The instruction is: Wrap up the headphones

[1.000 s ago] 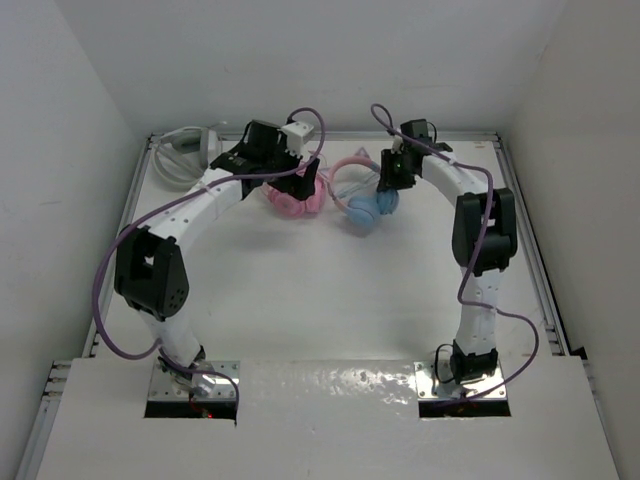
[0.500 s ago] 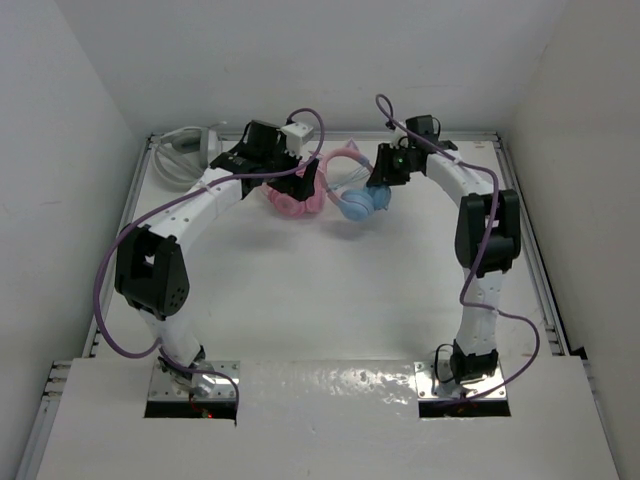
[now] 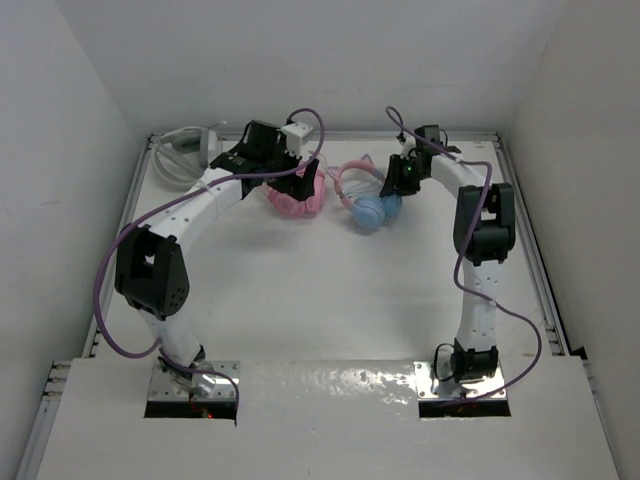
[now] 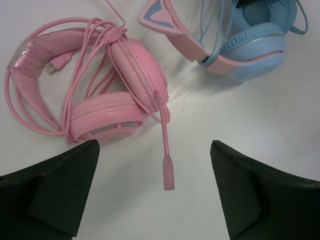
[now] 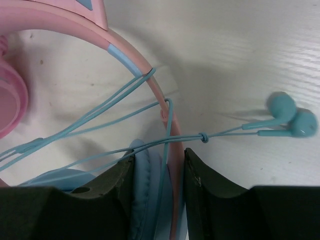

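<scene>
The headphones (image 3: 367,210) lie upper centre from above, with the right gripper (image 3: 403,180) at their right end, nearer than the left gripper (image 3: 303,187). Left wrist: they sit upper right, beyond wide-open jaws (all-pink headphones (image 4: 115,100) upper left). Right wrist: 2 fingers (image 5: 215,200) clamp them, cable (image 5: 95,120) trailing left.

Bright, even light; soft shadows

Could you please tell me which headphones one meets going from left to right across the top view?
grey headphones → pink headphones → blue headphones
</scene>
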